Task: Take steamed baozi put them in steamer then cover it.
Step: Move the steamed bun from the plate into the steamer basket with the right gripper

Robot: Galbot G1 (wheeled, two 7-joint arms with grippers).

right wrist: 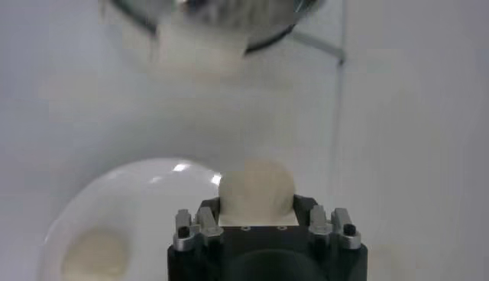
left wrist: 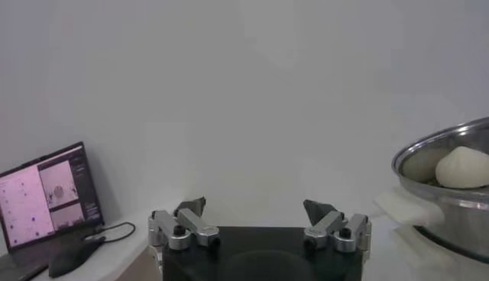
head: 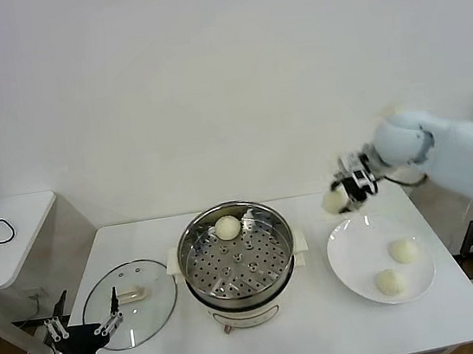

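My right end effector point(head: 344, 195) is clenched on 1 bun point(head: 335, 201), held in the air above the far edge of the white plate point(head: 351, 253), between the plate and the steamer. From the right wrist camera I see the bun point(right wrist: 256, 187) pinched between the 2 fingers, bulging out past the end effector point(right wrist: 256, 208), with the plate point(right wrist: 130, 198) below and the steamer's rim point(right wrist: 229, 23) further off.

On the plate 2 more buns remain: 1 point(head: 403, 250) nearer the right rim and 1 point(head: 389, 282) toward the near edge, close together but apart.

The steamer point(head: 194, 239) stands at the middle of the worktop point(head: 327, 331), uncovered, just left of the plate. 1 bun point(head: 227, 227) already lies on its perforated tray against the far wall; the left wrist camera shows that bun point(left wrist: 463, 168) inside the steel rim point(left wrist: 428, 149).

The glass lid point(head: 153, 306) lies flat on the worktop left of the steamer, handle point(head: 131, 294) up, just beside the pot's side handle.

My left end effector point(head: 85, 322) is released, fingers spread wide, held high at the near left corner by the lid's edge. Its own camera shows both fingers point(left wrist: 187, 221) apart with nothing between them, and a laptop point(left wrist: 50, 195) on a side table point(head: 15, 215) beyond.
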